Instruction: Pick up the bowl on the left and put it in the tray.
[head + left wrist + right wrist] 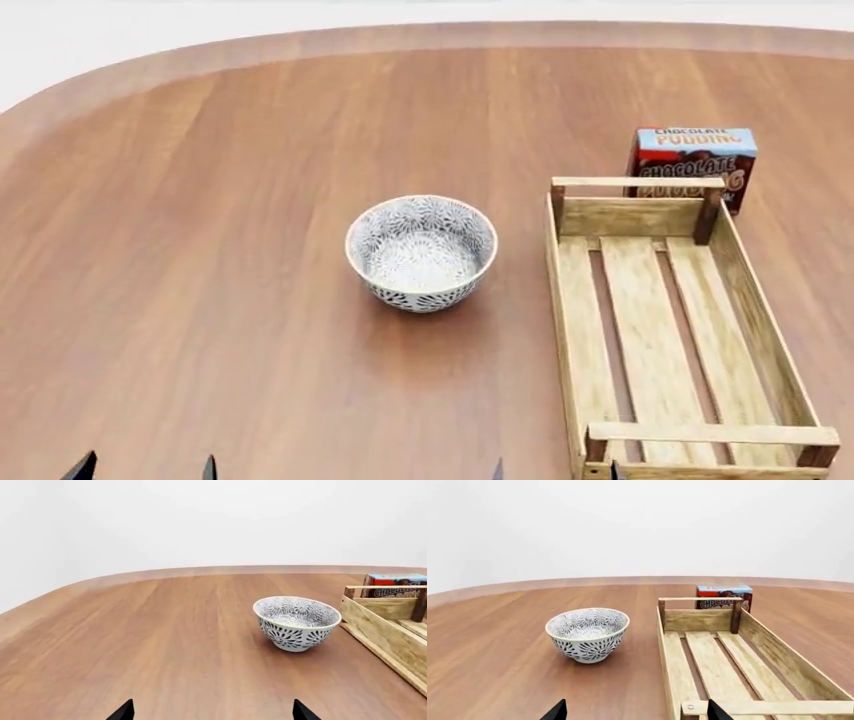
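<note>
The bowl (422, 252) (297, 622) (588, 633), white with a dense grey-black floral pattern, stands upright on the wooden table, a short gap left of the tray (667, 330) (387, 630) (727, 665). The tray is a long light-wood crate with a slatted bottom, and nothing lies in it. My left gripper (144, 468) (213, 712) is open at the near table edge, well short of the bowl and left of it. My right gripper (554, 470) (635, 711) is open too, over the tray's near left corner. Only the fingertips of both show.
A chocolate pudding box (691, 165) (724, 596) (395, 585) stands just behind the tray's far end. The brown wooden table (200, 250) has a rounded far-left corner, with a white wall beyond.
</note>
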Controlling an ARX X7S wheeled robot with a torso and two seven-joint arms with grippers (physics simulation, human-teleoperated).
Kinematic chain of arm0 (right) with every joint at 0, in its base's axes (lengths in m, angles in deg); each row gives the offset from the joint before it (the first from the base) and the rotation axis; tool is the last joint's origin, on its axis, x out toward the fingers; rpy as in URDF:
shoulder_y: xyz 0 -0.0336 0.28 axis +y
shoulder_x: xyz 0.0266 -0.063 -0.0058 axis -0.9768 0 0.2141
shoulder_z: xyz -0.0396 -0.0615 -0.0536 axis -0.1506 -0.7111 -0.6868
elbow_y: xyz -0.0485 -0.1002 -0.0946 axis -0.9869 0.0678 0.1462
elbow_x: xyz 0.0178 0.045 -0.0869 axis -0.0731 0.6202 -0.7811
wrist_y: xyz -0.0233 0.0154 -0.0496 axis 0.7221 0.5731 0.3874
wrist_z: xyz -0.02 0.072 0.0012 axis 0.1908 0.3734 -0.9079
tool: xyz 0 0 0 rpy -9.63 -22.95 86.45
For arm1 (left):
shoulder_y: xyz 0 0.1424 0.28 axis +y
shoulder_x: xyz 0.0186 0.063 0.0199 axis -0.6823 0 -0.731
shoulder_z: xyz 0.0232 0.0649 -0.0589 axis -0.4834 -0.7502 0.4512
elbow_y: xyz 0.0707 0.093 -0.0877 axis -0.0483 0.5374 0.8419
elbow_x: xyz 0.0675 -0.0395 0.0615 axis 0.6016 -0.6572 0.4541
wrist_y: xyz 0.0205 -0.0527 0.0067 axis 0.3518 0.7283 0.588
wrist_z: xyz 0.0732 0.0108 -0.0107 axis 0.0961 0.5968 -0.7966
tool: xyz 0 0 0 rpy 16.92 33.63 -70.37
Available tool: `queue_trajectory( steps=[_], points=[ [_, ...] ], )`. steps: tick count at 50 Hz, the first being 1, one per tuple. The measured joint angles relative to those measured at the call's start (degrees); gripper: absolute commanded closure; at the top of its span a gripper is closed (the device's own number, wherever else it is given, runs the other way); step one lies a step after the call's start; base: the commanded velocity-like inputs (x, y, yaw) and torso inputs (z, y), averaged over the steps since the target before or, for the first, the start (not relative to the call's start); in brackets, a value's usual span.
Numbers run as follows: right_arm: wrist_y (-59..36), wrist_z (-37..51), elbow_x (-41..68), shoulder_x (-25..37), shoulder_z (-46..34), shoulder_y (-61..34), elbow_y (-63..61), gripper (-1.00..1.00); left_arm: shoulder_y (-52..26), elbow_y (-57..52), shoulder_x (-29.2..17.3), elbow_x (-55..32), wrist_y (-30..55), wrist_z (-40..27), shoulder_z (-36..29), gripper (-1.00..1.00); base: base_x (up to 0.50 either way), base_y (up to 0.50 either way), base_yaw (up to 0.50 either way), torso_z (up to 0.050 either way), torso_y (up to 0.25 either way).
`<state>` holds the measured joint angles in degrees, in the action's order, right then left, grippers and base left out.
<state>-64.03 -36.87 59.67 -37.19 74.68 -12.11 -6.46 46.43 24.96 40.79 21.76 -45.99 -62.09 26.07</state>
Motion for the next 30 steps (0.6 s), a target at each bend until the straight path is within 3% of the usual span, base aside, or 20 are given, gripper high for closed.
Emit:
queue_trajectory(
  steps=[23, 30],
  points=[
    [-0.8, 1.0, 0.8, 0.8, -0.9, -0.6, 0.2, -1.00, -0.5, 0.2, -0.8, -0.6, 0.0, -0.9, -1.1, -1.00, 0.50, 0.00, 0.00, 0.000, 0.000],
    [-8.0, 1.3, 3.2, 1.6, -0.7, -2.1, -2.2, -1.00, -1.4, -2.3, -1.5, -2.0, 4.5, -1.5, -1.0, -1.00, 0.01, 0.00, 0.00, 0.000, 0.002]
  ],
)
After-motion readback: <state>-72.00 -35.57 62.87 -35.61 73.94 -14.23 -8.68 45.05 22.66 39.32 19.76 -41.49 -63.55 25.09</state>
